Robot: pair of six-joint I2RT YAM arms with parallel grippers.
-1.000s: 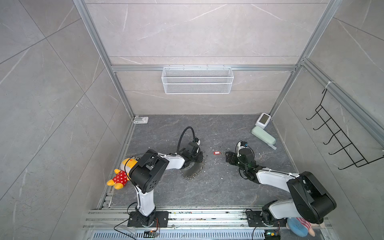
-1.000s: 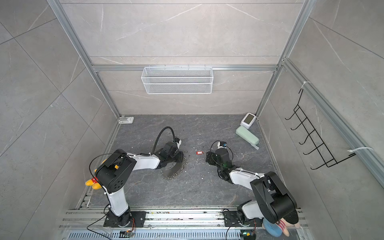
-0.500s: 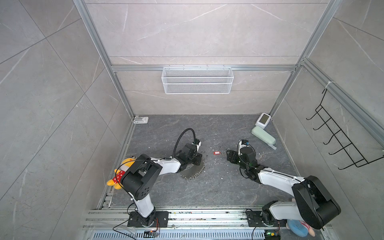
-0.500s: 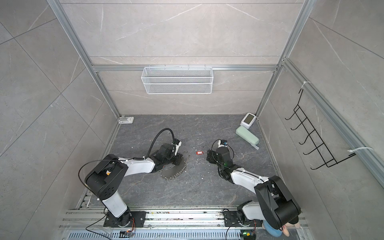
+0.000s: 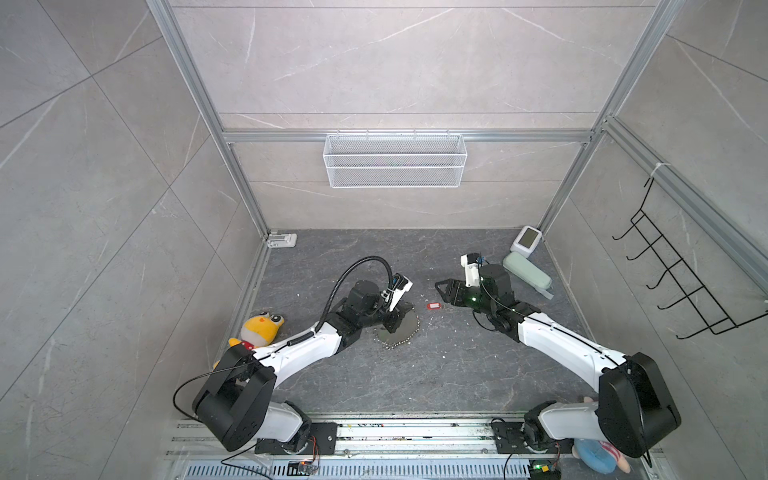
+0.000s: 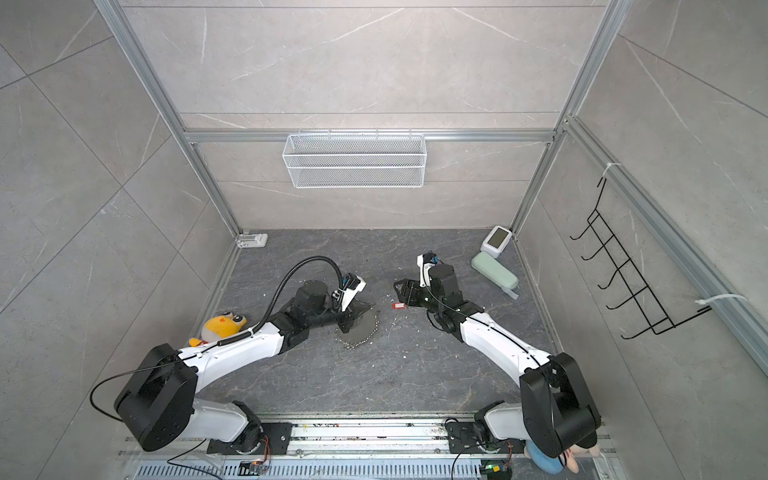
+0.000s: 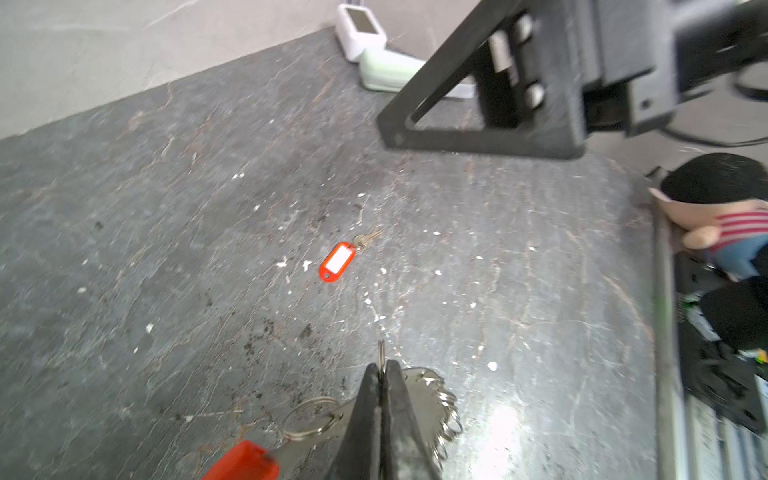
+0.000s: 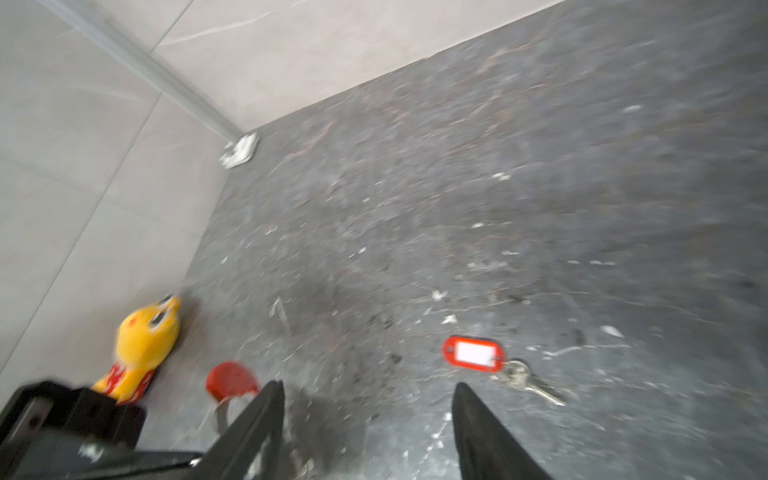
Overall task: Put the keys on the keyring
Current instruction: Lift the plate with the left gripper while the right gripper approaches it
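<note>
The keys [image 5: 433,306] [image 6: 399,306] lie loose on the dark floor: a small red tag with a white label [image 7: 337,262] [image 8: 473,353] joined to a small metal key. The keyring [image 5: 400,329] [image 6: 362,328], a grey hoop fringed with silver loops, lies to their left, its red strip [image 7: 241,461] at one end. My left gripper [image 5: 392,321] [image 7: 381,365] is shut on one of its metal loops. My right gripper [image 5: 444,291] [image 8: 368,386] hovers open just right of the keys, nothing between its fingers.
A yellow plush [image 5: 262,328] lies by the left wall. A white device [image 5: 528,241] and a pale green case [image 5: 525,272] sit at the back right. A wire basket [image 5: 395,160] hangs on the back wall, a black hook rack [image 5: 673,282] on the right. A doll [image 5: 598,455] lies at the front right.
My right gripper has moved a little back and left toward the keys, its jaws narrower. The left arm has risen, still pinching the keyring.
</note>
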